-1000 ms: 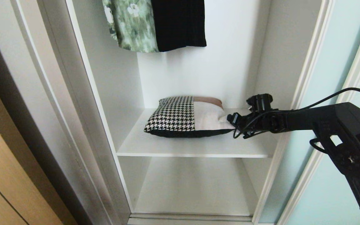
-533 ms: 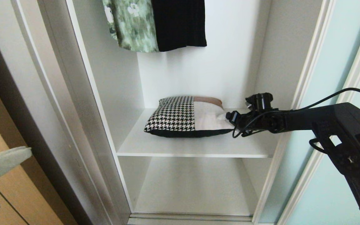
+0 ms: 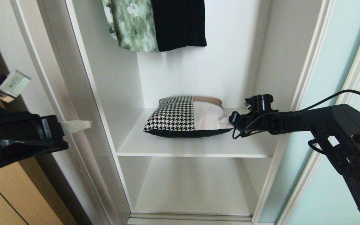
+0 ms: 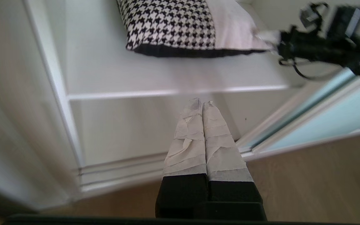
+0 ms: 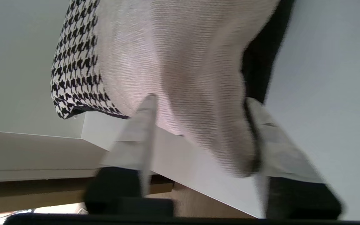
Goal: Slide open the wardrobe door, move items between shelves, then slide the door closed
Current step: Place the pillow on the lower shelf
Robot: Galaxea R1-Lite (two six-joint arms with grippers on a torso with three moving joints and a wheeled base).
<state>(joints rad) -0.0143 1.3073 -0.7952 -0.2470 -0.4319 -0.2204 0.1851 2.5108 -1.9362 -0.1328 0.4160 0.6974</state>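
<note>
On upper shelf point(image 3: 195, 147), right tool point(image 3: 230, 120) level, straddling cushion point(image 3: 186, 117) corner

I see the cushion point(image 3: 187, 117) lying flat on the upper shelf point(image 3: 192, 147), houndstooth half toward my left, plain grey-beige half toward my right, a brown strip along its back edge and a black edge facing me. Its right corner sits between the right gripper's point(image 3: 231, 119) jaws. The lower shelf point(image 3: 195, 190) is bare below it. The frosted aqua sliding wardrobe door point(image 3: 333, 103) stands pushed to the right, leaving the compartment open.
</note>
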